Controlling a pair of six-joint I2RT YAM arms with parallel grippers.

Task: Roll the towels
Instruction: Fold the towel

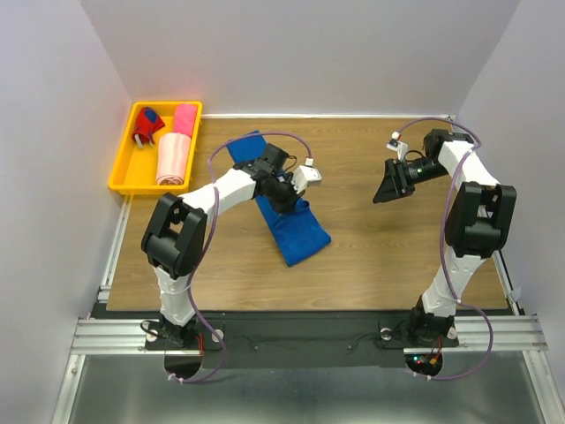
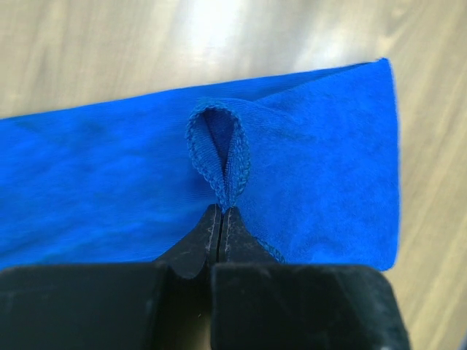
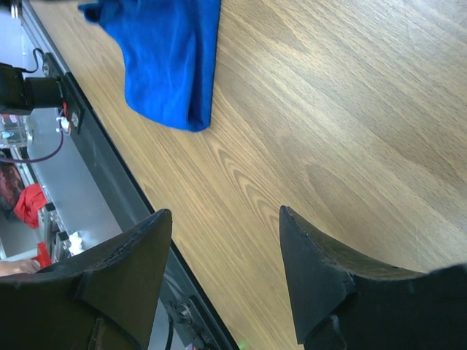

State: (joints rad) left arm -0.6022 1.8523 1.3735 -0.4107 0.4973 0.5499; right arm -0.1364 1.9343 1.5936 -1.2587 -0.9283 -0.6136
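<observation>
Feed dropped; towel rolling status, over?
Left gripper, jaws shut on hem of blue towel. Right gripper, jaws open above table. Hot pink towel, pale pink towel in yellow tray. Nothing blocking.

A royal blue towel is seen on a brown wood-grain table. A hot pink towel and a pale pink towel are seen in a yellow tray.

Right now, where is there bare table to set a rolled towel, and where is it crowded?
Bare wood between the blue towel and the right fingers, and along the front edge. Crowded: the yellow tray, and where the left fingers pinch the towel.
</observation>
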